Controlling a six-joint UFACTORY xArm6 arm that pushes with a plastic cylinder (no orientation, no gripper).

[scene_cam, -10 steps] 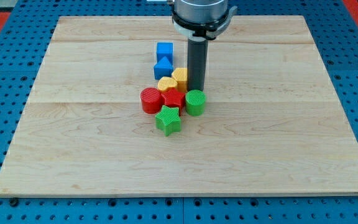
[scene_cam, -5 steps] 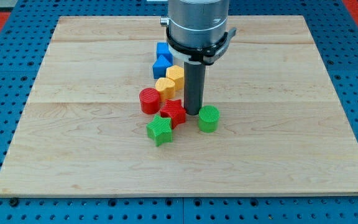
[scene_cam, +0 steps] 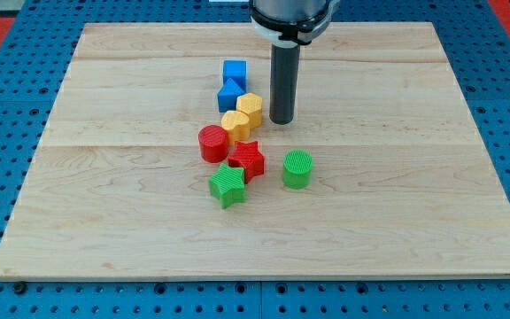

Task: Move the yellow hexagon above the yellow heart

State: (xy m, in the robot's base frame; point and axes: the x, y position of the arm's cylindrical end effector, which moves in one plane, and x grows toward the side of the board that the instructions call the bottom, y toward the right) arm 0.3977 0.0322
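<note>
The yellow hexagon (scene_cam: pixel 250 107) sits near the board's middle, touching the yellow heart (scene_cam: pixel 235 122), which lies just below and to its left. My tip (scene_cam: pixel 282 120) stands on the board just right of the yellow hexagon, a small gap apart. The rod rises straight up from there to the view's top.
A blue cube (scene_cam: pixel 234 72) and a blue triangular block (scene_cam: pixel 231 93) sit above the hexagon. A red cylinder (scene_cam: pixel 212 143), a red star (scene_cam: pixel 248 159), a green star (scene_cam: pixel 227 184) and a green cylinder (scene_cam: pixel 297 168) lie below. The wooden board (scene_cam: pixel 104 204) is ringed by blue pegboard.
My tip swept down the view between the blocks, pushing the green cylinder right and down and the two stars down, then pulled back up beside the yellow hexagon.
</note>
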